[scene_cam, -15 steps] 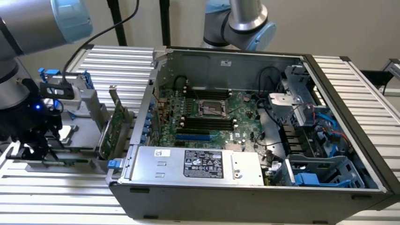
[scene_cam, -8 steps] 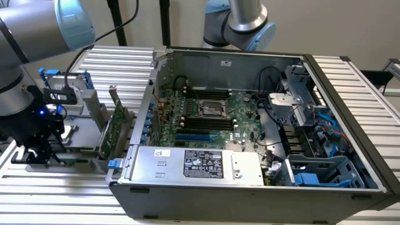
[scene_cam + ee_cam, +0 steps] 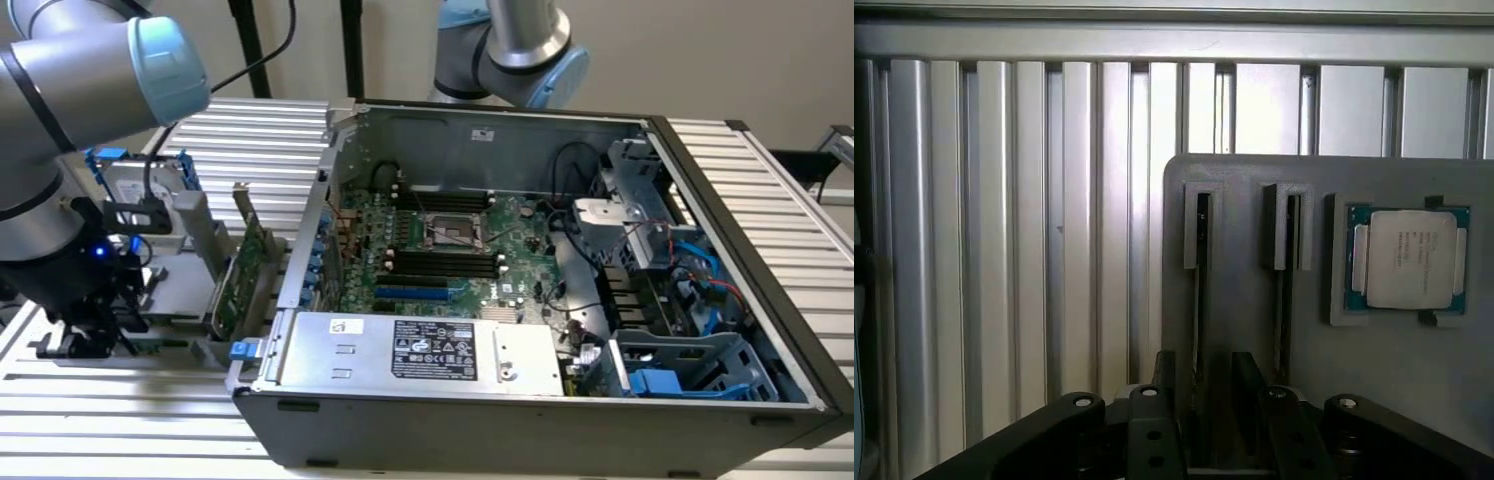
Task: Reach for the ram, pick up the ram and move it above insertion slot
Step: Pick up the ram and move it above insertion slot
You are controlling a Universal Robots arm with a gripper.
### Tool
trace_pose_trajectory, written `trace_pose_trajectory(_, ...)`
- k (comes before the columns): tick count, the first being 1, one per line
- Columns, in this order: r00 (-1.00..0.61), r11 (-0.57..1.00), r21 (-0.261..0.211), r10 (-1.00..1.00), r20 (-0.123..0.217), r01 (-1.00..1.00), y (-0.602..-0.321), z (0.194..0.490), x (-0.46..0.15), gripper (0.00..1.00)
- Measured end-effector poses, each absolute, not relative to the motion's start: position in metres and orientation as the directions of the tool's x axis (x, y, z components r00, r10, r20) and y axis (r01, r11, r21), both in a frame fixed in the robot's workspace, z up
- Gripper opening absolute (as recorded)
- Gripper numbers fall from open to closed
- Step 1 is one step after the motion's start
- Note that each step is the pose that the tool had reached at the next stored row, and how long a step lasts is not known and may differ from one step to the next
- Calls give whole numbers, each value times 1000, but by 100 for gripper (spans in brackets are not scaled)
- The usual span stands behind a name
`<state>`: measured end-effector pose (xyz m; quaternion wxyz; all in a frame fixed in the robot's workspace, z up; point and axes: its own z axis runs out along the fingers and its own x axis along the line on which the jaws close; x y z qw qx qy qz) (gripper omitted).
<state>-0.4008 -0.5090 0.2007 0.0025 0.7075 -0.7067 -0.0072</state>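
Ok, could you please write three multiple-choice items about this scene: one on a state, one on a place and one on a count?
1. In what state is the computer case?
A. open, with the motherboard showing
B. shut by a panel
C. turned upside down

2. Where is the gripper?
A. inside the case
B. outside the case, low at the grey holder
C. above the motherboard

3. How many narrow slots has the holder beside the processor chip?
A. one
B. two
C. four

Answers:
1 A, the board lies bare inside the case.
2 B, the gripper hangs over the ribbed table at the exterior view's left, apart from the case.
3 B, the wrist view shows two slots next to the chip.
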Motion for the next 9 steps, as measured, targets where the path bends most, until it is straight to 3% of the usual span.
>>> trace_pose_trajectory(9,6,-6,16,-1000,-7,-1000,-509,195,-397,35)
